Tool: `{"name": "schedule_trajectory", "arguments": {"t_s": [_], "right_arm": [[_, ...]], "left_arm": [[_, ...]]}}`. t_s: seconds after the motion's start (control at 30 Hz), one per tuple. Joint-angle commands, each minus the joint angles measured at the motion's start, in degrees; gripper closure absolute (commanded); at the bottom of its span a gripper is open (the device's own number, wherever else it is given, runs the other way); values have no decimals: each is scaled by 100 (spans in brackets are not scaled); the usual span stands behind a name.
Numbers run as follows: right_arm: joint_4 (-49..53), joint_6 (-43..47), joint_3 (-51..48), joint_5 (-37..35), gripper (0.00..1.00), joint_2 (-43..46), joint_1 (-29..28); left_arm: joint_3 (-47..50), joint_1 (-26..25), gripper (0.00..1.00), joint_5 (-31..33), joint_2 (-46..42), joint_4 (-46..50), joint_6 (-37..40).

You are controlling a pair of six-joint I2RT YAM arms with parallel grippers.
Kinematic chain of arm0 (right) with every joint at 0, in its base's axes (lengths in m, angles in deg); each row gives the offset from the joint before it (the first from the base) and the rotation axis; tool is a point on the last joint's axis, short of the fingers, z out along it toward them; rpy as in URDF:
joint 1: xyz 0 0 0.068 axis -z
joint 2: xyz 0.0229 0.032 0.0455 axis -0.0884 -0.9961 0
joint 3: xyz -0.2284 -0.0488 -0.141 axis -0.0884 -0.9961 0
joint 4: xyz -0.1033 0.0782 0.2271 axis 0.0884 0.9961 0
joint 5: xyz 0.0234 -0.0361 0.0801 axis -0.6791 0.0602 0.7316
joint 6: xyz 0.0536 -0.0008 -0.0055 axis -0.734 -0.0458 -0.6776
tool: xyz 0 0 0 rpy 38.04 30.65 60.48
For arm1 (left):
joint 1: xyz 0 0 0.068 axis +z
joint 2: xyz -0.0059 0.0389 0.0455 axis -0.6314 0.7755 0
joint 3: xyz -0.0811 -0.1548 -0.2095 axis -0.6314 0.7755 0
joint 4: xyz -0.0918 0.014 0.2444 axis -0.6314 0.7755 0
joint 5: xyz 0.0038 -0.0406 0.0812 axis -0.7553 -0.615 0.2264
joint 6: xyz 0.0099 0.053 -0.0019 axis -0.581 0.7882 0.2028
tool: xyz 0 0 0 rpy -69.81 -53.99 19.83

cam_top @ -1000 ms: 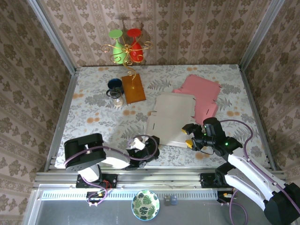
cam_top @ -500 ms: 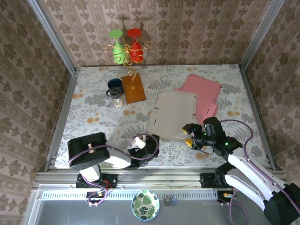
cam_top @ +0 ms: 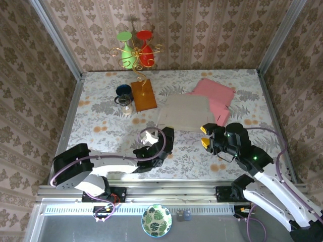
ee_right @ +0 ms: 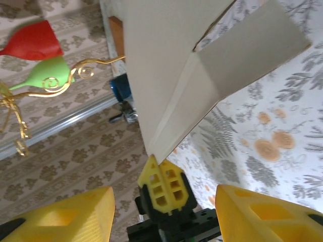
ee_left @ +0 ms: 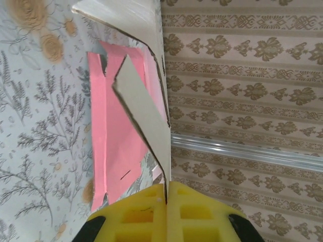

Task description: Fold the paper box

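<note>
One edge of the paper box (cam_top: 184,112) had just been clenched between the left fingers (ee_left: 132,218) and lifted; the right fingers (ee_right: 262,214), parted just short of it, were narrowing, so folding looked ready to start.

- A table (cam_top: 101,126) covered by a pale cloth with grey fern and orange flower print fills the middle of the top view.
- A pink paper box blank (cam_top: 218,92) lies flat at the upper right.
- An orange-brown board (cam_top: 143,97) lies at the upper centre, left of the middle.
- A blue cup (cam_top: 123,91) and a glass jar (cam_top: 126,106) stand just left of the board, close together.
- A beige box blank (cam_top: 184,112) is raised at its near edge in the centre. Whether its far edge rests on the cloth cannot be told.
</note>
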Motion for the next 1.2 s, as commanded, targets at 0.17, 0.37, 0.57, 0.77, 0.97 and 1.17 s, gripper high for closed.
{"name": "schedule_trajectory", "arguments": {"t_s": [0.17,0.37,0.57,0.77,0.97,1.17], "right_arm": [[-570,-321,472,-829,45,-918,-459],[-1161,-455,379,-1222,49,-1231,-560],[-1477,-264,576,-1194,55,-1593,-535],[-1929,-143,593,-1162,65,-1894,-533],[-1989,-24,698,-1159,70,-2039,-533],[-2029,53,782,-1240,94,-2090,-533]], "left_arm": [[-577,298,100,-125,-21,202,666],[-638,417,100,-280,-120,308,704],[-700,523,100,-510,-189,270,841],[-755,576,100,-708,-188,186,916],[-769,584,100,-737,-240,197,976],[-760,583,100,-781,-240,212,951]]}}
